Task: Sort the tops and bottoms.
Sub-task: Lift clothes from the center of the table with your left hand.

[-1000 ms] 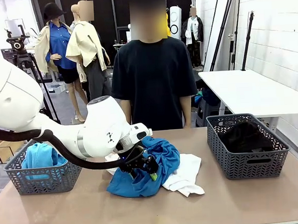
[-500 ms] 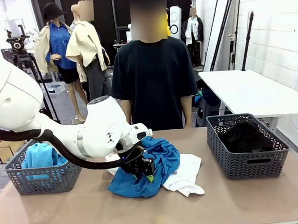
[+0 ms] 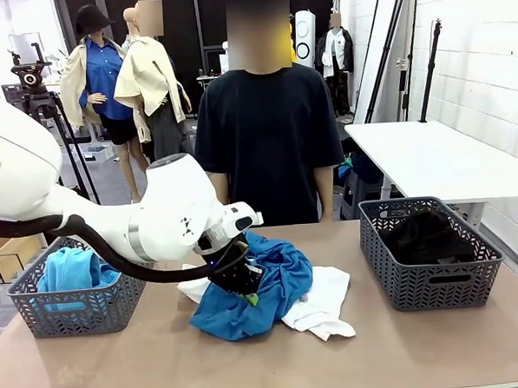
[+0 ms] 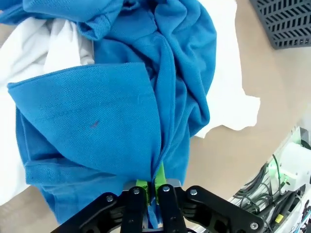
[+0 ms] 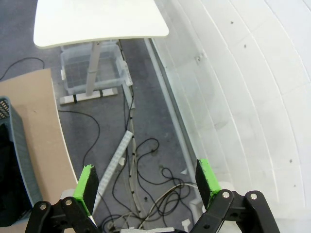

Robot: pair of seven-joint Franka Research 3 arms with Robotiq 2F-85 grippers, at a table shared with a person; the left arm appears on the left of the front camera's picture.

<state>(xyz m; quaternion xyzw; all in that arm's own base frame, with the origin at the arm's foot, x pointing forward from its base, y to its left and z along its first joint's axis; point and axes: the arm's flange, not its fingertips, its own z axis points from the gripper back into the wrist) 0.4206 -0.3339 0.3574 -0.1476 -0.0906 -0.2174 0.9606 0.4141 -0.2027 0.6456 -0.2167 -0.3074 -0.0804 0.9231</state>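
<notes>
Fold of knit blue top (image 4: pixel 97 121) pinched by left fingers (image 4: pixel 142 185); right fingers (image 5: pixel 88 188) spread, empty.

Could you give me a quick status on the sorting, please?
Left gripper jaws shut on blue top. Right gripper jaws open, empty. White top partly under it.

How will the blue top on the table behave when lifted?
Likely floppy: the blue top gathers into folds where the left hand pinches it. Probably light, draping long once lifted. It lies over the white top, so may drag that along.
</notes>
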